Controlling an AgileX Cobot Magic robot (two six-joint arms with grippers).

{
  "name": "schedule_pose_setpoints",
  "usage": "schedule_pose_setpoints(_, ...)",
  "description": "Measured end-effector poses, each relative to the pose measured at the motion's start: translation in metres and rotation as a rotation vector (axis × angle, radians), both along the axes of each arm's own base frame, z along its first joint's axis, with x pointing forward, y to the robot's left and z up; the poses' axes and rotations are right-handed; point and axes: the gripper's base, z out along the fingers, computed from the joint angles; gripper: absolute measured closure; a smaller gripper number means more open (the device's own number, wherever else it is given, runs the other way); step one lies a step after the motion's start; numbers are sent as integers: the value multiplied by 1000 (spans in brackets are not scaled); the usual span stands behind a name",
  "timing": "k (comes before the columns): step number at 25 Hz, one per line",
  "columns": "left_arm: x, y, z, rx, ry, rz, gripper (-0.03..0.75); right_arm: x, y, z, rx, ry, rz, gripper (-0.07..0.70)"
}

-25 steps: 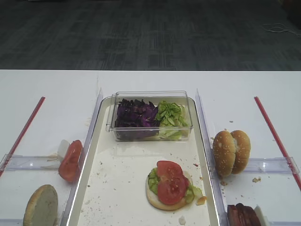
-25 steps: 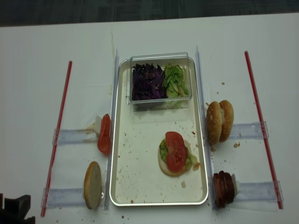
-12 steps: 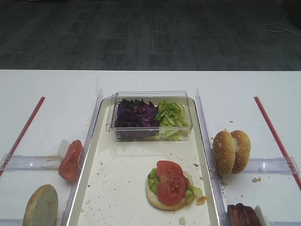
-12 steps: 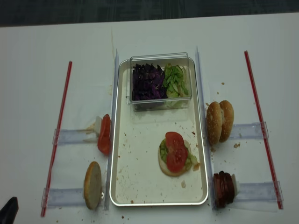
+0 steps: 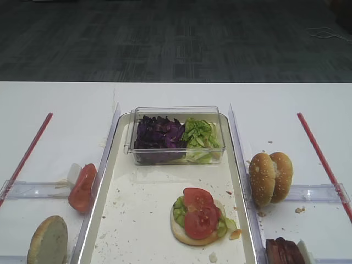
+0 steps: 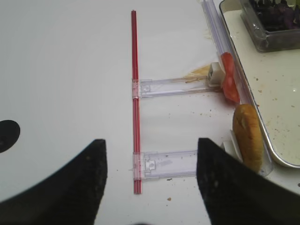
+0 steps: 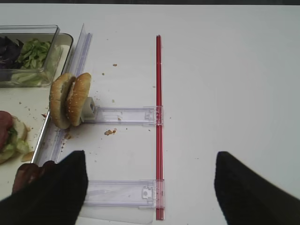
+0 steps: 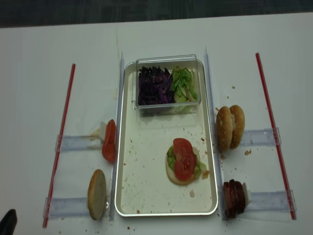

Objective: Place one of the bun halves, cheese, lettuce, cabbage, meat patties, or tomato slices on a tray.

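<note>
Patties [image 8: 234,198] whole overhead, cropped in front view

**Both grippers open, both arms pulled back**

Left gripper [image 6: 150,187]: jaws wide apart, nothing between them; fingers [image 6: 70,187] show as dark blurred shapes at the bottom of the left wrist view. Right gripper [image 7: 150,187]: also spread wide and empty, fingers [image 7: 253,192] at the bottom of its wrist view. Overhead, only a dark tip of the left arm [image 8: 7,223] shows in the bottom left corner; right arm is out of frame.
</note>
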Motion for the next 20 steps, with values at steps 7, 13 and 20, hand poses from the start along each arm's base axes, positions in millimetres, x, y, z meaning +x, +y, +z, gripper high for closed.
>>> schedule_pose_setpoints(7, 0, 0, 0, 0, 0, 0, 295, 0, 0, 0, 0, 0, 0, 41)
schedule_pose_setpoints(13, 0, 0, 0, 0, 0, 0, 295, 0, 0, 0, 0, 0, 0, 41)
schedule_pose_setpoints(20, 0, 0, 0, 0, 0, 0, 295, 0, 0, 0, 0, 0, 0, 41)
